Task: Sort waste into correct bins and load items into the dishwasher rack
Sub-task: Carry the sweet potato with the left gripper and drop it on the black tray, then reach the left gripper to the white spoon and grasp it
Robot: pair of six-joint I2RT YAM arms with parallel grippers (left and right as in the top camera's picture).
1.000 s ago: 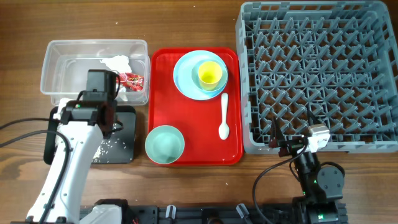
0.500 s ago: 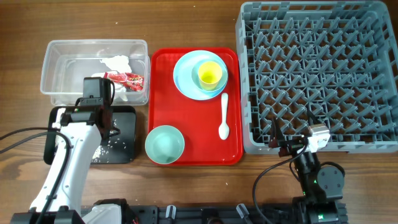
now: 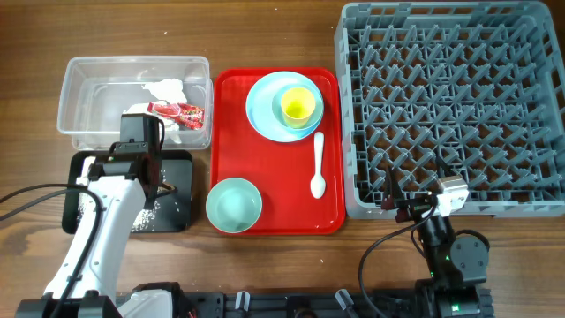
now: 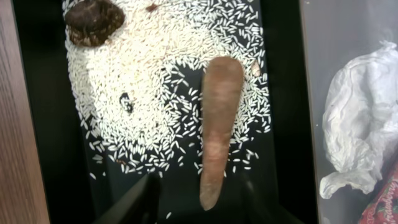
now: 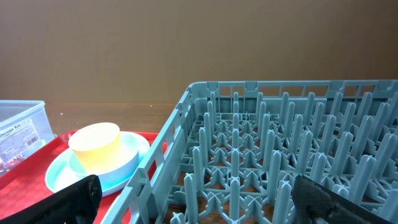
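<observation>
**A:** Where is the left tool [image 4: 202,216]?

**B:** It is over the black tray [image 3: 181,172], pointing down. Its jaws stand partway apart and grip nothing. The narrow end of the brown sausage scrap [image 4: 219,118] lies between the two fingers [image 4: 140,199], with a gap on each side.

**A:** So the scrap is in that tray?

**B:** Yes, it lies flat on a spread of white rice grains [image 4: 155,93]. A dark brown lump [image 4: 93,22] sits at the near left corner of the same spread, apart from the sausage.

**A:** And the clear tub [image 3: 88,97]?

**B:** It is just beside the black tray on the bench [image 3: 265,35], on the far side of it. A crumpled white napkin [image 3: 165,89] and the red wrapper [image 3: 182,111] lie inside, touching one another, toward the end nearest the red tray [image 3: 274,177].

**A:** Where are the dishes?

**B:** All are on the red tray, which sits between the two bins and the rack [image 3: 450,106]. The yellow cup [image 3: 297,103] stands upright in the pale blue bowl [image 3: 316,115], and the bowl rests on the pale blue plate [image 3: 258,102] at the far end. The mint-green bowl [image 3: 233,204] is at the near left corner, overlapping the tray's rim. The white spoon [image 3: 318,165] lies lengthwise near the right rim, with its scoop toward the robot.

**A:** What about the right tool [image 5: 200,205]?

**B:** It sits low at the near edge of the rack, facing across the pegs. Its jaws are spread wide, with nothing in them.
</observation>
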